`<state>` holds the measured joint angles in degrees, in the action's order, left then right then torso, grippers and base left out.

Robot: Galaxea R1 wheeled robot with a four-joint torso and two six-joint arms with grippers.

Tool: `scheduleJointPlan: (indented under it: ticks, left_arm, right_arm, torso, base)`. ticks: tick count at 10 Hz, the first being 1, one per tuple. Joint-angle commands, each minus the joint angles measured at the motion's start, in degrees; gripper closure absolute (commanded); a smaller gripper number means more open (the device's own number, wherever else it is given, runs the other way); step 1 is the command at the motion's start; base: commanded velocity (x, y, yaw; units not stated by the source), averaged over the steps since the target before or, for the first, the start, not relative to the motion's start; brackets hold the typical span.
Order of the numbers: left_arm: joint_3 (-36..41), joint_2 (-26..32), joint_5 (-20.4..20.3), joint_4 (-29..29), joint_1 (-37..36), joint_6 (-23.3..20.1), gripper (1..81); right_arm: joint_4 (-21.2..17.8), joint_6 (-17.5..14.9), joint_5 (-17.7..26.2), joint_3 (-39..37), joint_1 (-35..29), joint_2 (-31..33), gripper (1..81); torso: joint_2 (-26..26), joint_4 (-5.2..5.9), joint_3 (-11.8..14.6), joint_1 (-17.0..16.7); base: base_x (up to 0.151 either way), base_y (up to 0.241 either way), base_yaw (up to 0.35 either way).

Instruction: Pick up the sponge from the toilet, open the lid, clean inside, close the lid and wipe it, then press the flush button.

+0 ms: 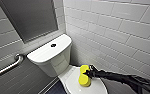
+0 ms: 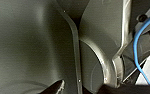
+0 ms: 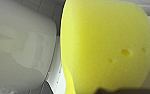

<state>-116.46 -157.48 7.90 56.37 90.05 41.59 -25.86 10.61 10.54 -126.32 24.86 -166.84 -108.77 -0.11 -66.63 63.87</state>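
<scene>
As right hand grips sponge, pores close-up

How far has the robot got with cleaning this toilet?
In hand: the right gripper pinches the sponge on the lid, which is down. I cannot tell whether the bowl was already cleaned, so this is either the pick-up or the lid wipe. Pressing the flush button seems left.

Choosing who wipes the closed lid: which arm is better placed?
Right, most likely: the right gripper is shut on the sponge and holds it at the lid.
</scene>
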Motion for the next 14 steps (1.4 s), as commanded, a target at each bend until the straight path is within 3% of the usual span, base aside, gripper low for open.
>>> scheduleJointPlan:
  ticks: [1,5,10,14]
  left_arm:
    - [0.8,0.1,2.6,0.1,0.7,-0.3,1.0]
    - [0.1,-0.1,2.6,0.0,0.7,-0.3,1.0]
    - [0.1,-1.1,2.6,0.5,0.7,-0.4,1.0]
    - [0.1,-1.1,2.6,0.6,0.7,-0.4,1.0]
  right_arm:
    - [0.5,0.6,1.7,-3.9,-7.4,-4.5,81.1]
    - [-0.3,3.6,-0.5,-8.8,-1.0,-3.3,81.1]
    - [-0.3,6.0,-4.2,17.0,3.5,18.9,81.1]
    - [-0.6,6.0,-6.4,28.1,8.1,30.5,81.1]
  torso:
    - [0.0,0.00,0.0,0.0]
    - [0.0,0.00,0.0,0.0]
    - [0.0,0.00,0.0,0.0]
    - [0.0,0.00,0.0,0.0]
  base:
    - [0.000,0.000,0.000]
    - [0.000,0.000,0.000]
    - [0.000,0.000,0.000]
    - [0.000,0.000,0.000]
